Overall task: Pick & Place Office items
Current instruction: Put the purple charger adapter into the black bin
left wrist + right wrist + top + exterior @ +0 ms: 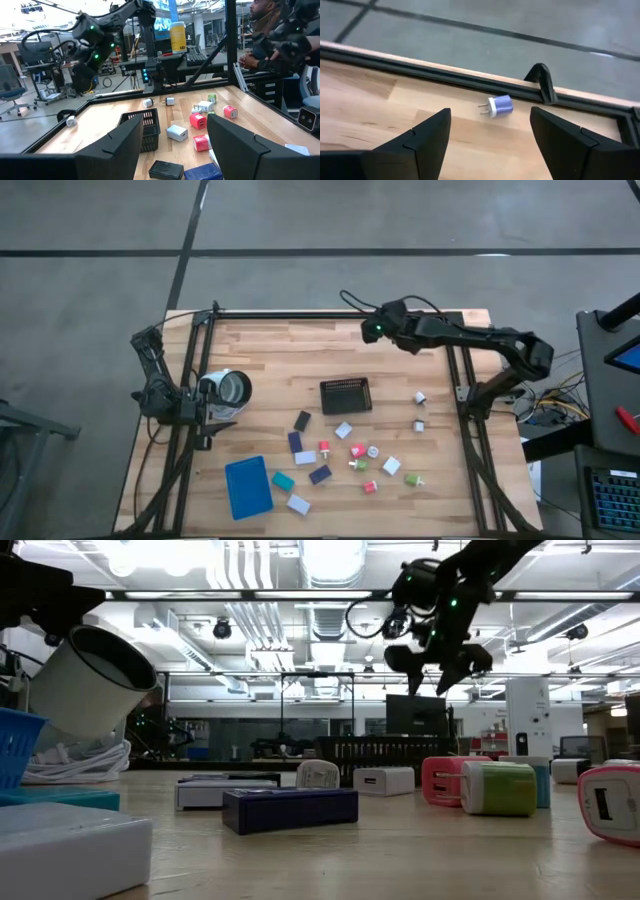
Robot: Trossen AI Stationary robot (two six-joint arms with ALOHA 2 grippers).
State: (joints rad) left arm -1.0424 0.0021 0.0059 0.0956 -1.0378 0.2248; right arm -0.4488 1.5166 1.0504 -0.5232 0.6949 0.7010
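Small office items lie scattered on the wooden table's near half: navy blocks (302, 420), white blocks (343, 430), a teal block (283, 480), pink and red plug-like pieces (357, 451) and two green ones (412, 479). My right gripper (374, 330) hangs open above the table's far edge. In its wrist view a lilac plug piece (499, 105) lies on its side on the wood beyond the open fingers (490, 130). My left gripper (228, 388) waits open at the table's left, facing the items (172, 145).
A black mesh basket (346, 395) stands mid-table, and a flat blue tray (248, 486) lies near the near-left corner. A black frame rail (470, 80) runs along the far edge. Two small white plugs (421, 397) lie toward the right. A person (270, 30) sits beyond the table.
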